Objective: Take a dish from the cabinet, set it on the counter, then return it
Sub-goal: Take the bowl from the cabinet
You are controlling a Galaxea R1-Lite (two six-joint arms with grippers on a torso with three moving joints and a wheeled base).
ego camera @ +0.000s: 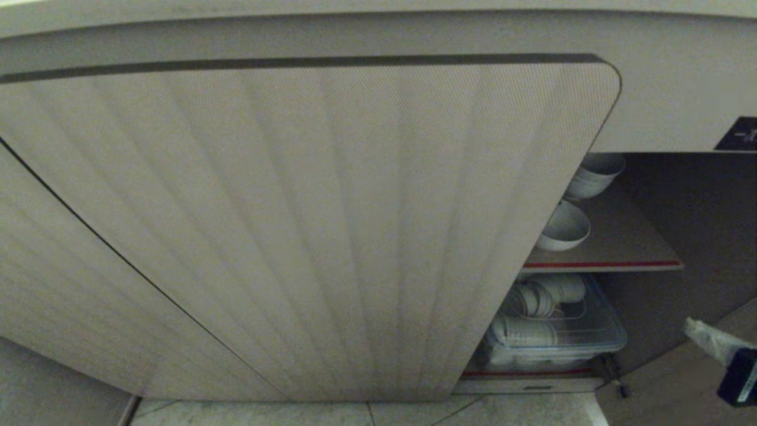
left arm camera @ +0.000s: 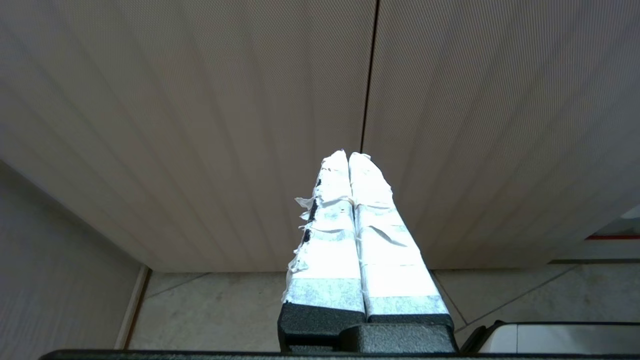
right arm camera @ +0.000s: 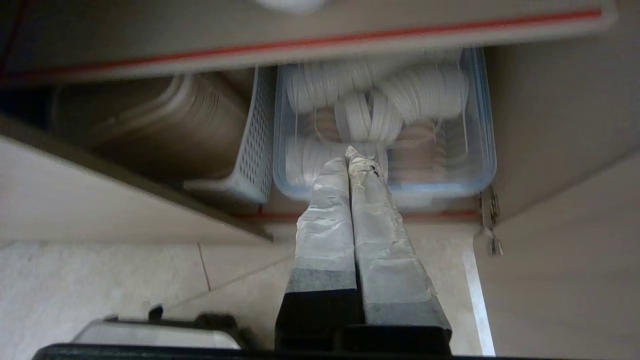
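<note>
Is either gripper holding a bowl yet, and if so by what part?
No. The right gripper is shut on nothing, in front of the open cabinet. The left gripper is shut and empty too.

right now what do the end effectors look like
Both the left end effector and the right end effector have two long tapering fingers wrapped in white tape, frayed at the edges, on a black textured base. The right one's tape looks greyer and more scuffed.
</note>
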